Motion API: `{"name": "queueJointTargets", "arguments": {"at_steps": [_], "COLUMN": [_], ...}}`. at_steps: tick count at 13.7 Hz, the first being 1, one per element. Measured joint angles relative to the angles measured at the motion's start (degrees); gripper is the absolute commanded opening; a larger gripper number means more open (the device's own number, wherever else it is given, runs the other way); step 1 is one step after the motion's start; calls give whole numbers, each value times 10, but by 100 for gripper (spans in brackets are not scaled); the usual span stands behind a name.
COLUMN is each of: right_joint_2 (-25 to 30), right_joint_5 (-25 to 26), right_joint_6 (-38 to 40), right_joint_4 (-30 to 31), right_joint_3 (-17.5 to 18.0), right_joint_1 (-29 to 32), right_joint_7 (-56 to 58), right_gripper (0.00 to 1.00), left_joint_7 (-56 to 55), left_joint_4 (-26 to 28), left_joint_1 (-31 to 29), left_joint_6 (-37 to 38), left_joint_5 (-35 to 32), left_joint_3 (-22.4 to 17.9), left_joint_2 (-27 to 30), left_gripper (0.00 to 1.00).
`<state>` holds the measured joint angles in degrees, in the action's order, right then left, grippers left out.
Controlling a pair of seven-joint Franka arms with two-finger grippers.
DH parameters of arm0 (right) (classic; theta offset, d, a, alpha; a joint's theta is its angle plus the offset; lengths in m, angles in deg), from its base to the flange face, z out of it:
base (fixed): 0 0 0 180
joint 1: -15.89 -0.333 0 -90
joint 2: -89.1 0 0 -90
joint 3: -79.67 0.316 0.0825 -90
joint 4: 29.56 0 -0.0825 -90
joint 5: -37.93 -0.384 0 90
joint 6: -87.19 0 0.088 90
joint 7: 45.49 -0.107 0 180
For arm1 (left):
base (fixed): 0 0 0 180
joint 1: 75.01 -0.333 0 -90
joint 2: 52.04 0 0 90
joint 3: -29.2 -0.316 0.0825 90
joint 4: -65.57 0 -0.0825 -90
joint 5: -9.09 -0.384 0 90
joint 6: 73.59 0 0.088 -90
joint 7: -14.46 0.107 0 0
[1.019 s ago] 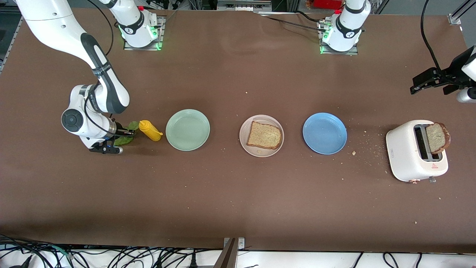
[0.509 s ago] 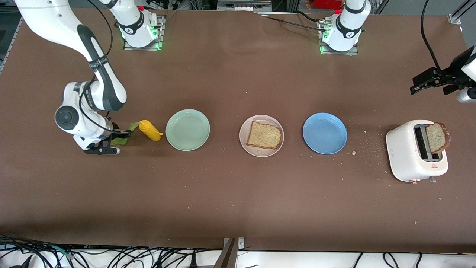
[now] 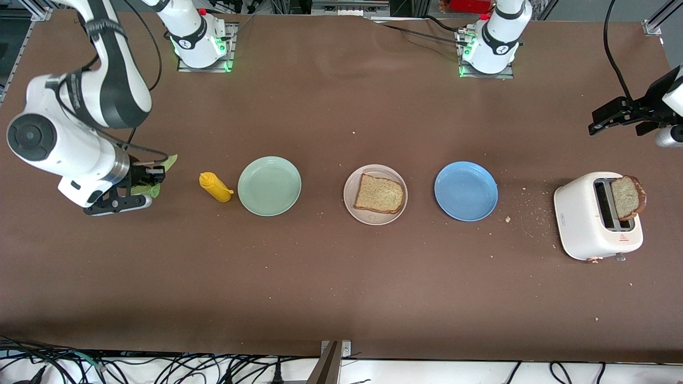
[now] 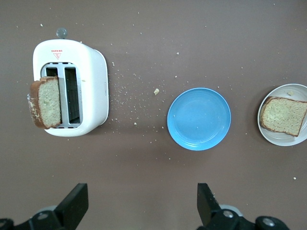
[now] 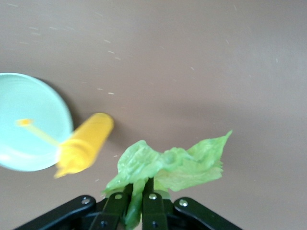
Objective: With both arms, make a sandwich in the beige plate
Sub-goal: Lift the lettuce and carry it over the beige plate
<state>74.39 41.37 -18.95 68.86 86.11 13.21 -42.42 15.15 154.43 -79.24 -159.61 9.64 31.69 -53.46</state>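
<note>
A brown counter (image 3: pixel 341 277) fills the room's middle, dusted with pale crumbs (image 3: pixel 525 216) that lie thickest near a white toaster (image 3: pixel 595 216) at the left arm's end. One bread slice (image 3: pixel 628 197) stands up out of a toaster slot. A row runs along the counter from there: a blue plate (image 3: pixel 466 191), then the beige plate (image 3: pixel 352 205) with another bread slice (image 3: pixel 379 193) lying flat in it, then a mint plate (image 3: pixel 269 185), then a yellow bottle (image 3: pixel 214 186) on its side just beside the mint plate. The right pincer (image 3: pixel 144 178) hangs in the air over bare counter at the right arm's end, near the bottle, pinched tight on a crinkled lettuce leaf (image 5: pixel 168 165) that fans out from its tips. The left pincer (image 3: pixel 613 118) waits up over the counter's edge near the toaster, spread wide and holding nothing. Both arm bases stand bolted along the counter's farthest edge, green lights glowing, and black cables (image 3: pixel 160 370) tangle below the nearest edge.
</note>
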Motion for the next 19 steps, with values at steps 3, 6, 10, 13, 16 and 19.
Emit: {"name": "queueJointTargets", "arguments": {"at_steps": [3,6,10,13,16,19], "right_joint_2": [4,-1,-41,-100,-154,-194], "right_joint_5": [-3,-39,-90,-131,-136,-136], "right_joint_6": [16,-7,-86,-167,-276,-338], "right_joint_4": [-34,-36,-35,-34,-36,-59], "right_joint_3": [54,91,97,97,98,98], "right_joint_1": [-11,-34,-96,-130,-179,-229], "right_joint_7": [-1,-2,-8,-16,-104,-200], "right_gripper": [0,0,0,0,0,0], "left_joint_7": [0,0,0,0,0,0], "left_joint_4": [0,0,0,0,0,0], "left_joint_1": [0,0,-2,-2,-2,-2], "left_joint_6": [0,0,0,0,0,0], "left_joint_5": [0,0,0,0,0,0], "left_joint_3": [0,0,-1,-1,-1,-1], "left_joint_2": [0,0,0,0,0,0], "left_gripper": [100,100,100,100,100,100]}}
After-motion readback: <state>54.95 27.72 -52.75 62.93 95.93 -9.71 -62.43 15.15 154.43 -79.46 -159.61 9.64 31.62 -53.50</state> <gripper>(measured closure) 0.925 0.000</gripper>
